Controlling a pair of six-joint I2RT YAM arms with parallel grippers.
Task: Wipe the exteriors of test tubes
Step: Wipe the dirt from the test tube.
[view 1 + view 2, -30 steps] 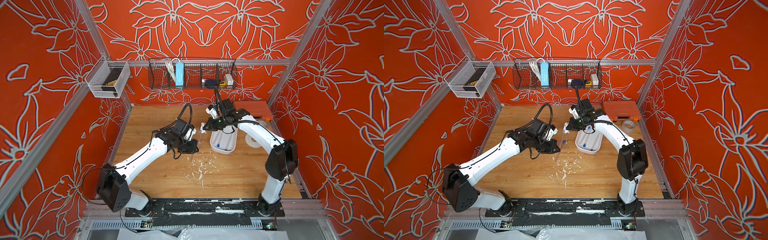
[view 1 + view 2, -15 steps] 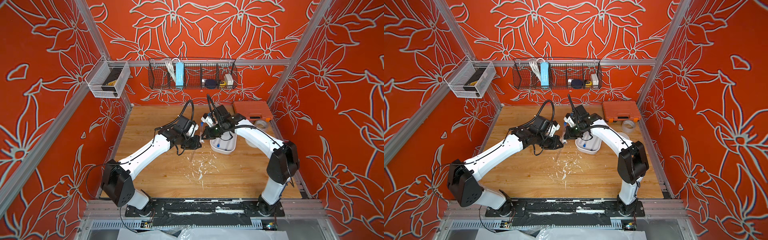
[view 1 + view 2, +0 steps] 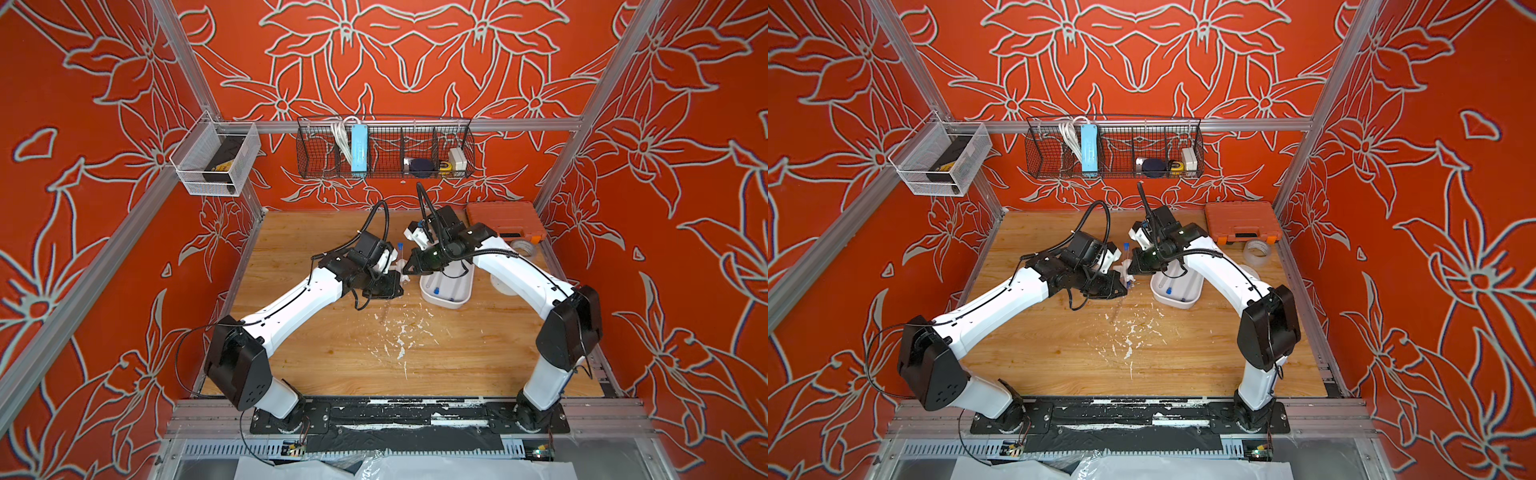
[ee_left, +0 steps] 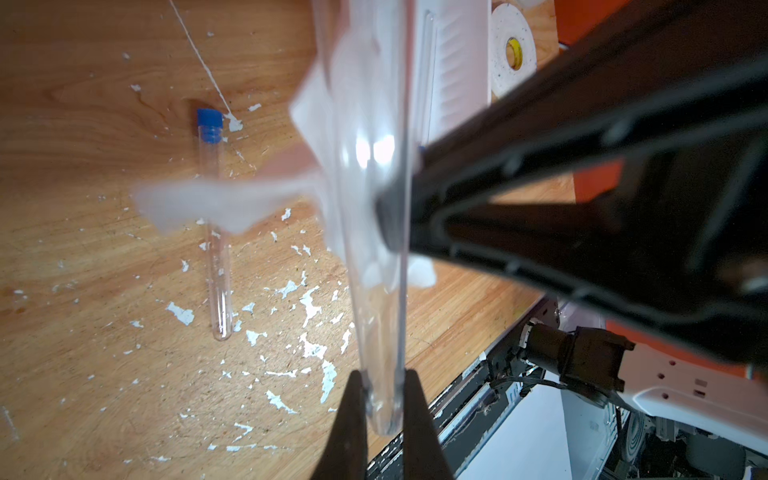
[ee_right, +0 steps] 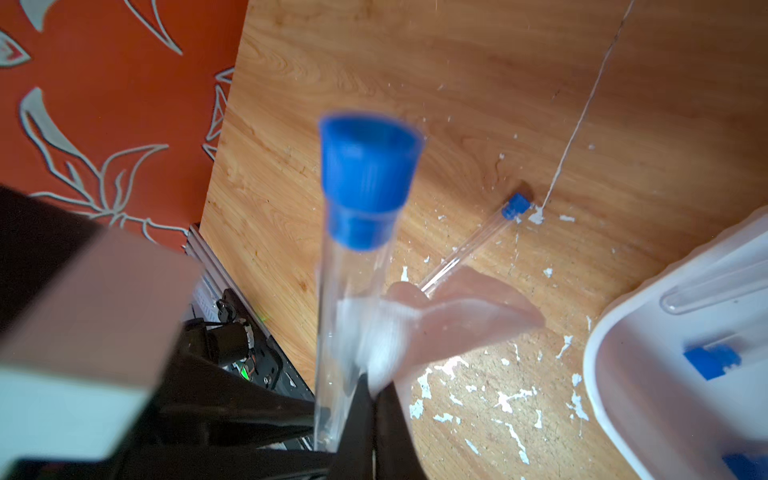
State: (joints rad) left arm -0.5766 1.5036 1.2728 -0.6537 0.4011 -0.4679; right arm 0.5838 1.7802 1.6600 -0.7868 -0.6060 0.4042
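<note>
Wiping is the step in hand: left gripper (image 4: 384,399) pinches the base of a slim clear blue-capped plastic test tube (image 4: 376,324), upright beside the white plastic tray (image 3: 446,302); right gripper (image 5: 370,399) clamps crumpled white tissue (image 5: 376,332) against it. Next, likely, stroke capward.

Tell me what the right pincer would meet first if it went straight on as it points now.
Probably the clear test tube in the left pincer; the tissue in the right pincer seems to touch it, though depth is unclear.
</note>
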